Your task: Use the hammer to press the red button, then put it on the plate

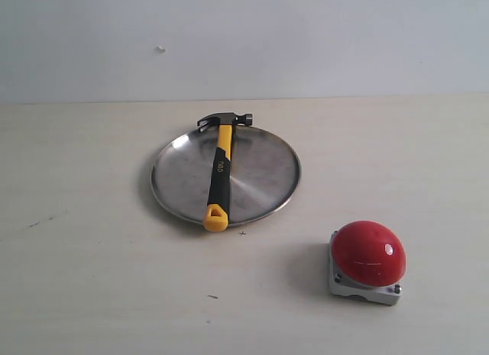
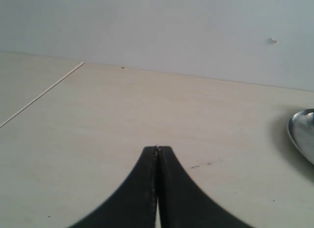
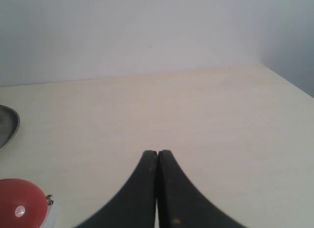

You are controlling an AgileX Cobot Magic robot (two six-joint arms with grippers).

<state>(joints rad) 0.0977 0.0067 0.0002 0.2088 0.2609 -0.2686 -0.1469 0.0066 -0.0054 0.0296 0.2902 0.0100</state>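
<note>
While the hammer (image 1: 220,172) lies across the plate (image 1: 263,175), your red button (image 1: 368,253) sits apart on the table (image 1: 92,279). Your left gripper (image 2: 157,148) and right gripper (image 3: 157,152) both have fingers pressed together, holding nothing.

Noted a shiny silver plate (image 1: 263,179) bearing a hammer (image 1: 221,168): dark head at 12 o'clock, yellow-and-black handle, yellow end at 6 o'clock. Found a glossy red button (image 1: 367,252) on a light-grey base (image 1: 365,292) at 4 o'clock of the plate, over a pale cream table (image 1: 92,294). Saw the left gripper (image 2: 157,149) and the right gripper (image 3: 157,152) plain black.
</note>
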